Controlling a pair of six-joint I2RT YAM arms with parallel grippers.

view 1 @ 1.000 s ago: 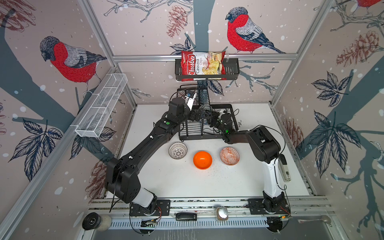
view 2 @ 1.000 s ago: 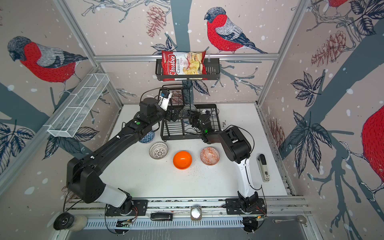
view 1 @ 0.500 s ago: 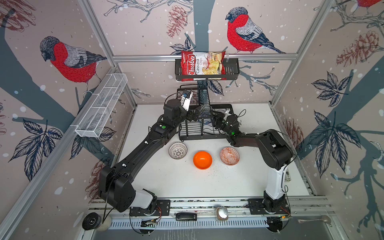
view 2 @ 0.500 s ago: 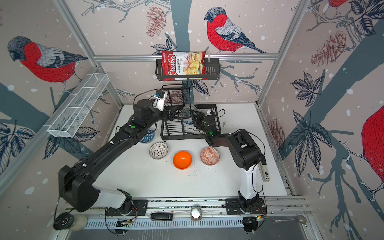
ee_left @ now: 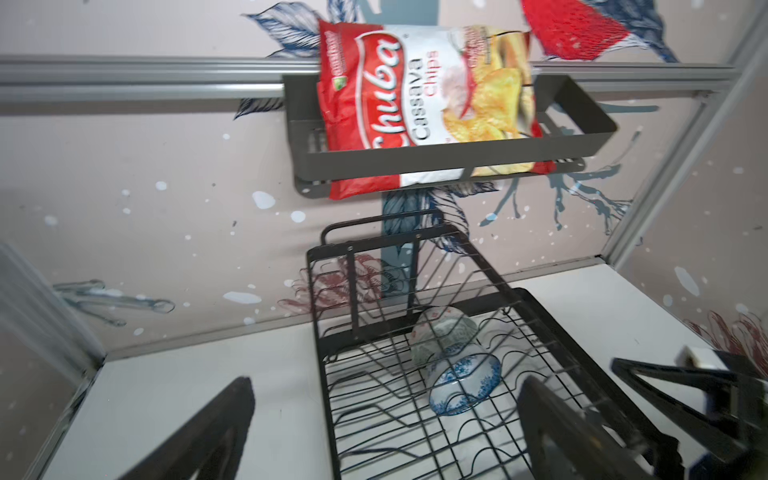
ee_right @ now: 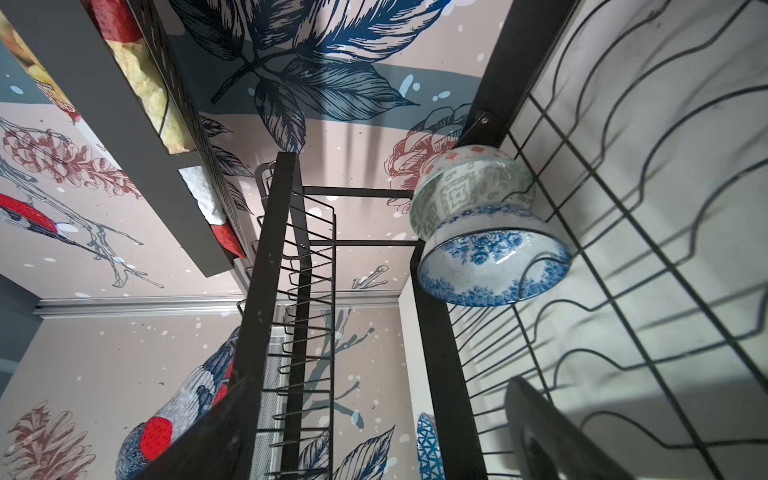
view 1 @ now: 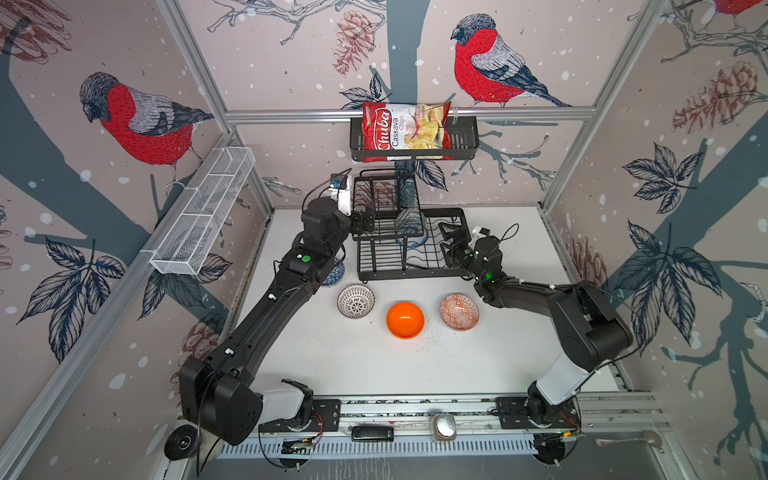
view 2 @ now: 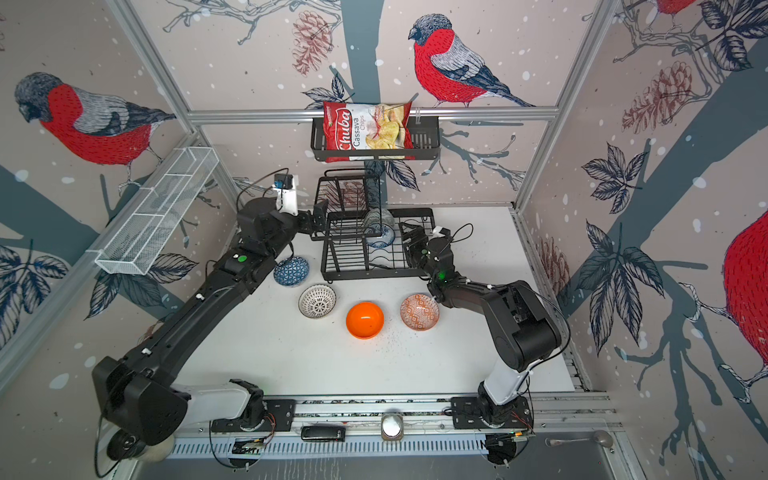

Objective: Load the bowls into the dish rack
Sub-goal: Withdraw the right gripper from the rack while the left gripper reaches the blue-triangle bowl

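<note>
The black wire dish rack (view 1: 407, 275) (view 2: 374, 272) stands at the back of the table. A blue-white floral bowl (view 1: 411, 240) (ee_left: 461, 384) (ee_right: 490, 266) leans on edge in its lower slots against a grey-green patterned bowl (ee_left: 442, 336) (ee_right: 461, 187). My right gripper (view 1: 451, 235) (ee_right: 374, 436) is open and empty over the rack's right end. My left gripper (view 1: 365, 220) (ee_left: 384, 432) is open and empty at the rack's left side. On the table lie a blue geometric bowl (view 2: 291, 271), a white black-lined bowl (view 1: 355, 301), an orange bowl (view 1: 405, 320) and an orange-red patterned bowl (view 1: 459, 311).
A black slatted basket holding a chips bag (view 1: 405, 131) hangs on the back wall above the rack. A long white mesh basket (view 1: 203, 216) is fixed to the left wall. The rack's raised upper shelf (view 1: 384, 195) stands close beside my left gripper.
My right gripper has opened and drawn back to the right, leaving the blue-white bowl in the rack. The left gripper has moved to the left and slightly up.
</note>
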